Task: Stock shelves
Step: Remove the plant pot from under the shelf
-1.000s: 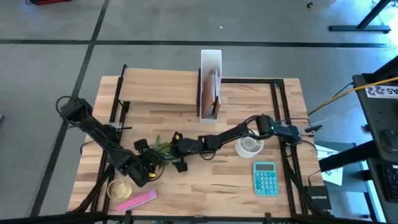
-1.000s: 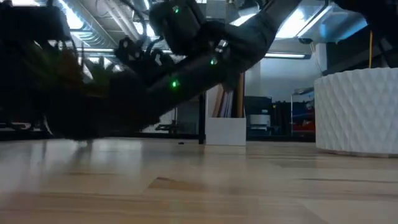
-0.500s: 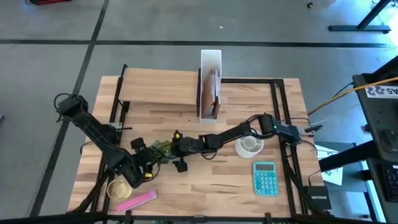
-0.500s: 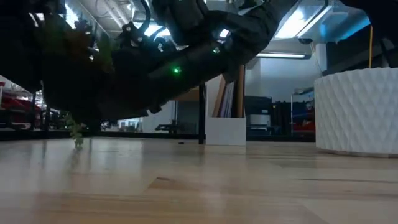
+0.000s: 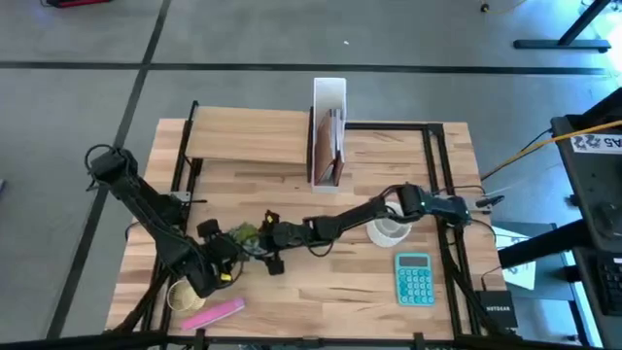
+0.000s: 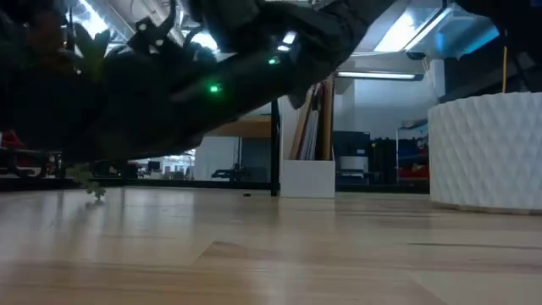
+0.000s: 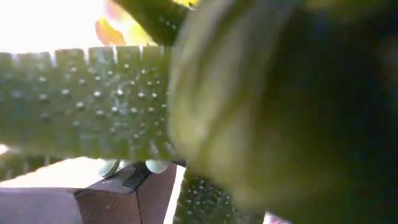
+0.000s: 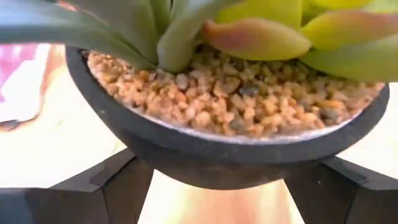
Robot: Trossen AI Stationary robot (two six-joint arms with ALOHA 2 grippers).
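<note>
2 pincers meet over the front-left of the surface (image 5: 321,282). The right pincer (image 5: 264,240) grips the dark pot of a small succulent (image 8: 236,124), a finger on each side. The left pincer (image 5: 225,255) is just beside the plant; I cannot tell its state. The shelf (image 5: 248,138) and white file box (image 5: 329,94) stand at the back.
</note>
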